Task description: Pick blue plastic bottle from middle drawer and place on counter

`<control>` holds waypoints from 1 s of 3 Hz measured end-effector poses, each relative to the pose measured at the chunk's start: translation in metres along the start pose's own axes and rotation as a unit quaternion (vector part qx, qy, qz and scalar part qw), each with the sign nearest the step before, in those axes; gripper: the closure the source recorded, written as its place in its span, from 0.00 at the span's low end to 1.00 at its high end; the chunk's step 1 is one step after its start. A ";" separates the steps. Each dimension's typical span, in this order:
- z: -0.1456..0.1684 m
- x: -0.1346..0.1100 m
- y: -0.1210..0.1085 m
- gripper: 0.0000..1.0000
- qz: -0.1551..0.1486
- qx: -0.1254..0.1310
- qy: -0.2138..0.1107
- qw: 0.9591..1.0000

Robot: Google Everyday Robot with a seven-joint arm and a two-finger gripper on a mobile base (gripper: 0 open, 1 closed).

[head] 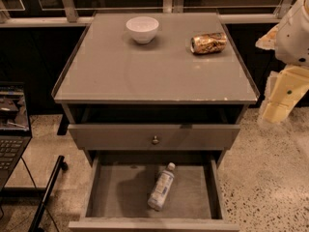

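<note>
The blue plastic bottle (161,186) lies on its side in the open middle drawer (104,197), a little right of centre, with its white cap pointing to the back right. The counter (145,69) is the flat grey top of the cabinet above it. My gripper (282,98) is a cream-coloured piece hanging off the white arm at the right edge of the view. It is beside the cabinet's right side at about counter height, well away from the bottle and holding nothing that I can see.
A white bowl (142,29) and a gold can (208,42) lying on its side are at the back of the counter. A shut drawer front with a round knob (155,140) is above the open drawer. A laptop (12,129) and a black stand leg (46,197) are on the left.
</note>
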State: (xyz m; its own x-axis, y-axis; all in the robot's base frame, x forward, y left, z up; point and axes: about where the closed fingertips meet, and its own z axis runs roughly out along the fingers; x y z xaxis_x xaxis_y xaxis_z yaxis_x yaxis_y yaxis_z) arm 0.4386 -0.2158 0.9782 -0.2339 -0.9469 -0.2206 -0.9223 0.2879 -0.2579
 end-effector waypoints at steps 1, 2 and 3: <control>0.009 0.004 0.015 0.00 0.076 0.009 -0.032 0.997; 0.030 0.010 0.015 0.00 0.185 0.030 -0.078 0.979; 0.067 0.010 0.015 0.00 0.283 0.008 -0.133 0.950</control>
State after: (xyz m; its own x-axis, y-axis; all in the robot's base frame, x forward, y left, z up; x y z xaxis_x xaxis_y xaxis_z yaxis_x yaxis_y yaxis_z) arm 0.4433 -0.2111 0.9090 -0.6023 -0.5716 -0.5572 -0.6670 0.7439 -0.0422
